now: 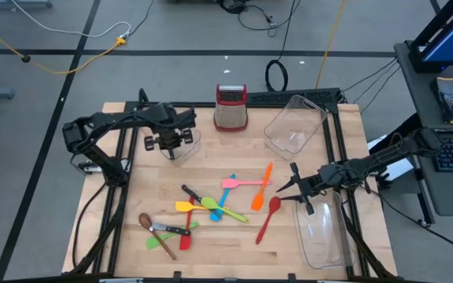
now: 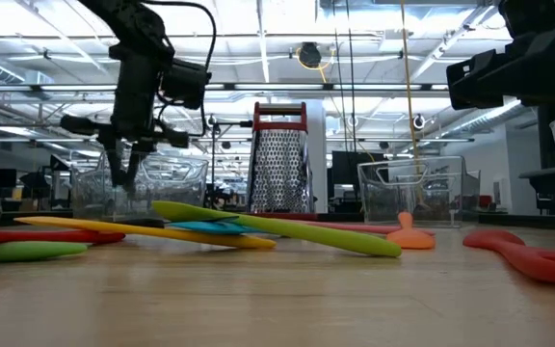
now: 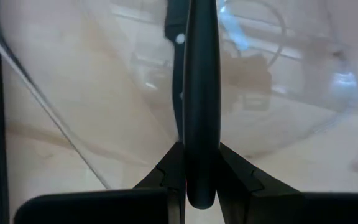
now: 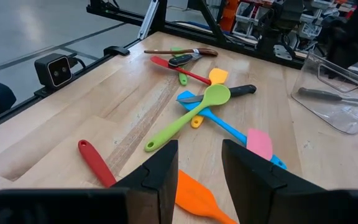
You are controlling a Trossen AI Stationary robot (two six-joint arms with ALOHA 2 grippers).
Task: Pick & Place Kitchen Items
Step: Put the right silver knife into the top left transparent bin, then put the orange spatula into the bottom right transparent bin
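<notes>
Two claws up, one loaded: left claw pinching a black-handled knife over the clear bin at the worktop's far left.
I read this as the drop step; next I'd spread that claw and let the knife fall in. Right claw, spread and empty, hangs beside the red spoon; other utensils lie mid-worktop.

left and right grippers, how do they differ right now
The left gripper is shut on a black-handled knife above a clear bin at the table's back left; the right gripper is open, empty, by the orange spatula. Both are dark and two-fingered.
</notes>
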